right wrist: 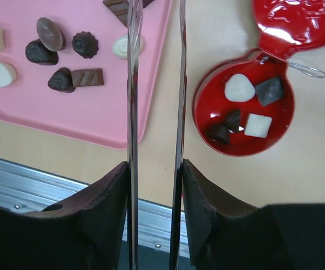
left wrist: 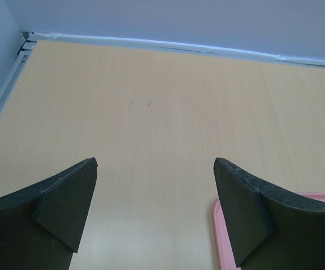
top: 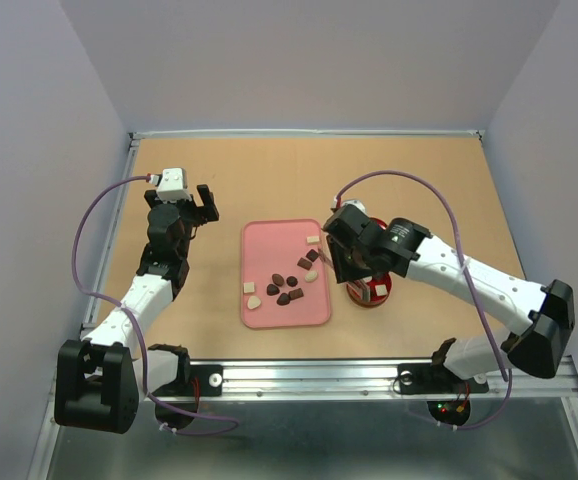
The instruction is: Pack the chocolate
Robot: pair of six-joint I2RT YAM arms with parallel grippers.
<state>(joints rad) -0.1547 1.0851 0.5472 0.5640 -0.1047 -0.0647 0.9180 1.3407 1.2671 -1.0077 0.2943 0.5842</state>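
Several chocolates point(top: 287, 285), dark brown and cream-white, lie on the pink tray point(top: 269, 240); the right wrist view shows them too point(right wrist: 72, 79). The open round red tin point(right wrist: 202, 107) holds several more chocolates point(right wrist: 239, 88), dark and white. Its decorated lid point(right wrist: 297, 22) lies just beyond it. My right gripper point(right wrist: 156, 166) is shut on thin metal tongs point(right wrist: 133, 84), whose two blades reach over the tray's right edge. In the top view this gripper point(top: 344, 255) hovers between the tray and the tin point(top: 374, 298). My left gripper point(top: 201, 205) is open and empty, left of the tray.
The left wrist view shows bare wooden tabletop between the open left gripper's point(left wrist: 156, 163) fingers, with a corner of the pink tray point(left wrist: 219, 242) at the lower right. A metal rail point(top: 369, 375) runs along the near table edge. Walls enclose the table.
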